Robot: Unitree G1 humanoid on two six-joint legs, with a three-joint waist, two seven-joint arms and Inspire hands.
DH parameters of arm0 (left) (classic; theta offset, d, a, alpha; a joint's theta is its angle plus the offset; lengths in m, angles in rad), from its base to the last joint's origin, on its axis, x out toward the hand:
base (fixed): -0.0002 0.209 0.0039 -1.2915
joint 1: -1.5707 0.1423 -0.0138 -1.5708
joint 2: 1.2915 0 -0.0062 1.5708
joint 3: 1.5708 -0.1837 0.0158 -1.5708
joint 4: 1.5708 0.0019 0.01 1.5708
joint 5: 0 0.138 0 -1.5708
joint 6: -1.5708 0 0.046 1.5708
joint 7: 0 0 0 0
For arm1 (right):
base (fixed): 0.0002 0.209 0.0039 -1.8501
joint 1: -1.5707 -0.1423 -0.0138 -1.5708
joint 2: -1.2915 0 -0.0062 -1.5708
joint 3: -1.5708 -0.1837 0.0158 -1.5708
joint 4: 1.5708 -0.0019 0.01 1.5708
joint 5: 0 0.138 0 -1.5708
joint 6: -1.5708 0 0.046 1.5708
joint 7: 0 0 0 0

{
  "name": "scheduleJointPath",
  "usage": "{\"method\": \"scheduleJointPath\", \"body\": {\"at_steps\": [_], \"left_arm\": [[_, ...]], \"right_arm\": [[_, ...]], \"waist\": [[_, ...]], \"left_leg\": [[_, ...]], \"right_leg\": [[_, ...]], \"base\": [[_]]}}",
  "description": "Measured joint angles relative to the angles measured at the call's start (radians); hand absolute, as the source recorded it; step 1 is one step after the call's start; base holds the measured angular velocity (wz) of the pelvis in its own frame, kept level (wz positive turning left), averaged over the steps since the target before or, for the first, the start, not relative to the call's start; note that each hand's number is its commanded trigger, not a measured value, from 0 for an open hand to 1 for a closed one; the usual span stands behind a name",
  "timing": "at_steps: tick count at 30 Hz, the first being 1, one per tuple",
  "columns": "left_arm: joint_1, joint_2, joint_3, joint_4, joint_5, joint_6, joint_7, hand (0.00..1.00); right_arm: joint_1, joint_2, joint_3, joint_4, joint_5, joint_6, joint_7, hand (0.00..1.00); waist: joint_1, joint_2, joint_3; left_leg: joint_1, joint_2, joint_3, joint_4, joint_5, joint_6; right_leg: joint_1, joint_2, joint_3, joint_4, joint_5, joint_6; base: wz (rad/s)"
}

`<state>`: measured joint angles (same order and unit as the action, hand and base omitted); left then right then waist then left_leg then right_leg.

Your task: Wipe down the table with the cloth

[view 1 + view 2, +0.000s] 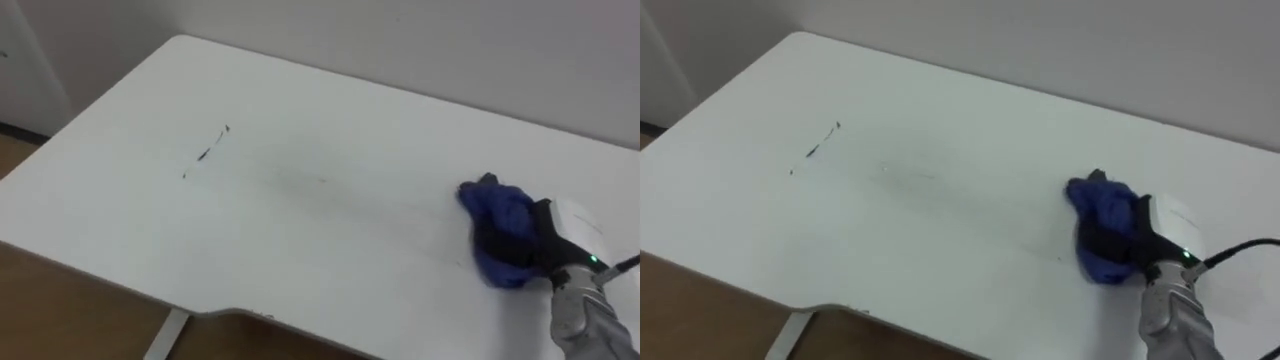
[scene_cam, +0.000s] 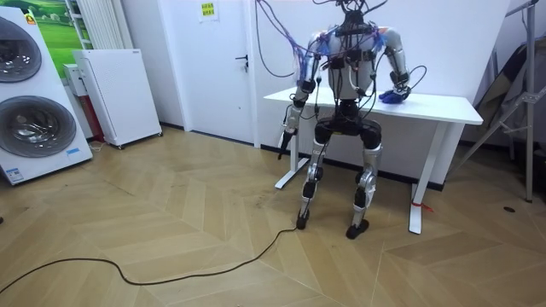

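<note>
The right robot hand (image 1: 545,240) curls over the bunched blue cloth (image 1: 498,205) on the desk (image 1: 300,230), well right of the dark marks (image 1: 207,152). The left robot hand (image 2: 289,121) hangs off the desk's end nearer those marks; I cannot tell its grip.

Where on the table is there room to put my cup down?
Lots of bare table between the dark marks and the blue cloth, and along the front edge. The far left corner is free too. It's crowded only at the right, where the right hand grips the cloth.
</note>
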<state>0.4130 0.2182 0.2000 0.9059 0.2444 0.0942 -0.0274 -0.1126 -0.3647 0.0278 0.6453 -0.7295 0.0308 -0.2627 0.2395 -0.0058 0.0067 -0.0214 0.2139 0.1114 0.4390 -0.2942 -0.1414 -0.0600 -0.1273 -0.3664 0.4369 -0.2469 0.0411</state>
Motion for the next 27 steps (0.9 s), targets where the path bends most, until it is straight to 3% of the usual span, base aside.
{"method": "scheduleJointPath", "body": {"at_steps": [3,6,8,12,14,16,19,22,27], "left_arm": [[0.040,-0.001,0.001,0.002,0.004,0.009,-0.035,0.00],[0.074,-0.001,0.010,0.013,-0.006,0.019,-0.053,0.00],[0.078,0.000,0.016,0.016,-0.019,0.030,-0.052,0.00],[0.041,0.005,0.041,0.011,-0.012,0.030,-0.043,0.00],[0.017,0.009,0.064,0.000,0.009,0.023,-0.040,0.00],[0.012,0.032,0.097,-0.017,0.036,0.002,-0.029,0.00],[0.016,0.052,0.166,-0.022,0.042,0.006,-0.016,0.00],[0.018,0.054,0.200,-0.019,0.042,0.010,0.000,0.00],[0.026,0.056,0.224,-0.014,0.038,0.007,0.022,0.00]], "right_arm": [[-0.008,0.000,-0.007,-0.051,-0.068,0.019,0.019,1.00],[-0.002,0.000,-0.008,-0.081,-0.087,0.012,0.008,1.00],[0.010,0.000,-0.004,-0.067,-0.045,-0.009,-0.028,1.00],[0.072,0.000,-0.023,0.015,0.030,-0.085,-0.150,1.00],[0.107,0.003,-0.055,0.061,0.060,-0.112,-0.198,1.00],[0.162,0.003,-0.133,0.139,0.129,-0.138,-0.228,1.00],[0.227,-0.027,-0.263,0.245,0.209,-0.138,-0.246,1.00],[0.310,-0.086,-0.363,0.329,0.302,-0.137,-0.250,1.00],[0.387,-0.107,-0.441,0.343,0.376,-0.092,-0.248,1.00]], "waist": [[0.025,0.019,0.0047],[0.029,0.028,0.0057],[0.002,0.028,0.0085],[-0.081,0.010,-0.0054],[-0.101,-0.004,-0.0129],[-0.122,-0.032,-0.0298],[-0.128,-0.063,-0.0335],[-0.147,-0.061,-0.0351],[-0.158,-0.054,-0.0343]], "left_leg": [[-0.007,-0.058,-0.001,-0.011,-0.010,0.040],[0.007,-0.084,-0.003,-0.062,0.002,0.054],[0.024,-0.098,-0.015,-0.088,0.012,0.059],[0.045,-0.122,-0.049,-0.124,0.027,0.073],[0.064,-0.126,-0.037,-0.138,0.030,0.077],[0.087,-0.126,-0.012,-0.148,0.028,0.082],[0.107,-0.125,0.021,-0.163,0.019,0.090],[0.111,-0.123,0.033,-0.163,0.014,0.096],[0.132,-0.123,0.048,-0.171,0.007,0.099]], "right_leg": [[-0.030,0.032,0.095,-0.004,0.001,-0.009],[-0.044,0.029,0.123,-0.009,0.015,-0.018],[-0.029,0.020,0.118,-0.014,0.019,-0.018],[0.018,0.005,0.096,-0.062,0.021,0.002],[0.047,0.003,0.096,-0.088,0.026,0.011],[0.088,0.004,0.091,-0.121,0.033,0.023],[0.099,0.005,0.091,-0.133,0.039,0.032],[0.112,0.006,0.068,-0.155,0.061,0.035],[0.125,0.009,0.065,-0.174,0.065,0.038]], "base": [[-0.20],[-0.22],[0.17],[0.43],[0.27],[0.08],[-0.16],[-0.11],[-0.17]]}}
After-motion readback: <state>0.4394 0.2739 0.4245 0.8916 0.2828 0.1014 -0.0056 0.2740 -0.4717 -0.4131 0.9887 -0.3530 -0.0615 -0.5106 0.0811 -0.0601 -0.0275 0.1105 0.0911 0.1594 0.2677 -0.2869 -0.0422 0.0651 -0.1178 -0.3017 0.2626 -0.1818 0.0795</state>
